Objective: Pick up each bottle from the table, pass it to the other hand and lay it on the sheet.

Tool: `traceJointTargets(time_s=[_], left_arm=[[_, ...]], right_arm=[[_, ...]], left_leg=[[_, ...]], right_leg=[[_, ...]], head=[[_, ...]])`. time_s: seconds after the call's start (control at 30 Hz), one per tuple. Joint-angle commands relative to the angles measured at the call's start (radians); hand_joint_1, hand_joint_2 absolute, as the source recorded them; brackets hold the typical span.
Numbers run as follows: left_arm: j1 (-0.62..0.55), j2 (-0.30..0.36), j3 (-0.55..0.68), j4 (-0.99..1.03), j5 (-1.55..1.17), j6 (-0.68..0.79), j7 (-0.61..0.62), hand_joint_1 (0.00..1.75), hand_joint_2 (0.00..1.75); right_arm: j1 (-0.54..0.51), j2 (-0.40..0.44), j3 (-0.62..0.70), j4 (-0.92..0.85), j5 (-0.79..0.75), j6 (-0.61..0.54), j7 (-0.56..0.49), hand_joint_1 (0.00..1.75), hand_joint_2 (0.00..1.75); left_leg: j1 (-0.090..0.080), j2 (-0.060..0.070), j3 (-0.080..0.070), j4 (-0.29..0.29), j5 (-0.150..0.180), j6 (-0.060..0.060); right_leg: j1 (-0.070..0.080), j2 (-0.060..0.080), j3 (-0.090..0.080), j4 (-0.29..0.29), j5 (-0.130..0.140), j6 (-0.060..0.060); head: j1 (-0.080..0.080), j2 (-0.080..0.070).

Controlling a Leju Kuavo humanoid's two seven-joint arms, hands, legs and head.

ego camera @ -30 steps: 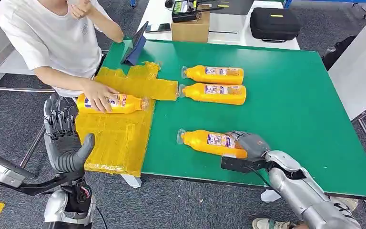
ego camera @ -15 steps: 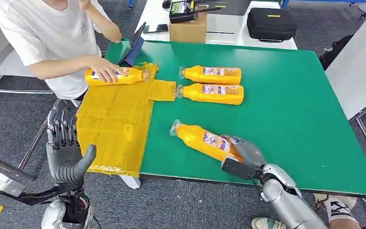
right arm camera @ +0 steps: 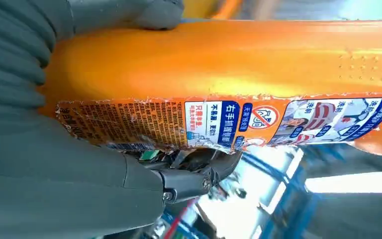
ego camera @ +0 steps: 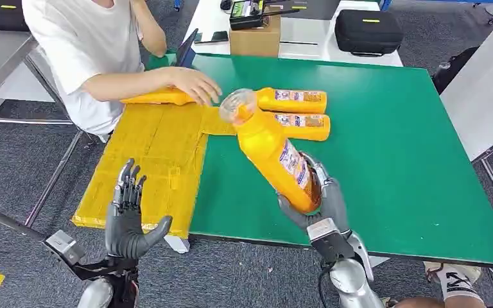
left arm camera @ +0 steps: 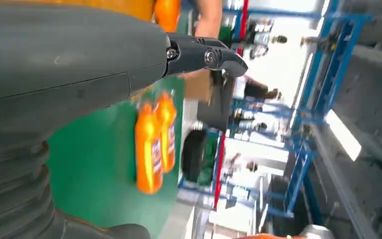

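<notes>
My right hand (ego camera: pixel 318 202) grips the base of an orange bottle (ego camera: pixel 271 151) and holds it off the green table (ego camera: pixel 391 141), tilted with its clear cap pointing up and left. The right wrist view shows that bottle's label (right arm camera: pixel 238 122) close against my fingers (right arm camera: pixel 194 181). Two more orange bottles (ego camera: pixel 292 101) (ego camera: pixel 302 125) lie side by side at the table's far middle, also seen as bottles (left arm camera: pixel 154 142) in the left wrist view. My left hand (ego camera: pixel 127 215) is empty, fingers spread, raised over the yellow sheet's (ego camera: pixel 147 160) near edge. A person's hand (ego camera: pixel 196 85) hovers just past the cap end of a fourth bottle (ego camera: pixel 157 97) at the sheet's far end.
The person in a white shirt (ego camera: pixel 83 38) sits at the table's left far corner. A cardboard box (ego camera: pixel 255 40), a black case (ego camera: pixel 366 31) and a dark tablet (ego camera: pixel 186 54) stand behind the green table. Grey tables flank both sides.
My right hand lifted the bottle off the table and tipped it cap-up. My left hand lowered and moved right toward the sheet. The person slid their bottle to the sheet's far end.
</notes>
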Motion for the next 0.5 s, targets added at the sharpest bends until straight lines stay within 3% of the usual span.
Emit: traceJointTargets(time_s=[0.03,0.27,0.37,0.5], left_arm=[[-0.026,0.094,-0.147,0.114,-0.02,-0.116,-0.018,0.0,1.75],[-0.085,0.086,-0.172,0.105,-0.002,-0.169,-0.042,0.0,1.75],[-0.13,0.052,-0.178,0.102,0.042,-0.171,-0.019,0.0,1.75],[-0.153,0.035,-0.199,0.089,0.091,-0.136,-0.013,0.0,1.75]], right_arm=[[-0.06,0.045,0.012,0.029,-0.036,0.074,-0.023,1.75,1.75],[-0.092,0.026,0.154,0.17,0.029,0.125,-0.032,1.75,1.75],[-0.052,0.008,0.157,0.18,0.017,0.118,-0.052,1.75,1.75],[-0.006,-0.005,0.151,0.171,0.013,0.117,-0.061,1.75,1.75]], left_leg=[[0.0,0.001,0.003,-0.001,-0.001,-0.001],[0.002,0.004,0.008,-0.001,-0.003,-0.002],[0.002,-0.001,0.003,-0.001,0.0,-0.001],[0.002,-0.004,0.007,-0.001,-0.001,-0.001]], right_leg=[[0.0,0.0,0.003,-0.001,-0.001,-0.002],[0.003,0.002,0.008,-0.002,-0.002,-0.003],[0.002,-0.002,0.004,-0.001,-0.001,-0.001],[0.002,-0.005,0.009,-0.002,-0.003,-0.002]], head=[[0.0,0.0],[0.0,0.0],[0.0,0.0],[0.0,0.0]])
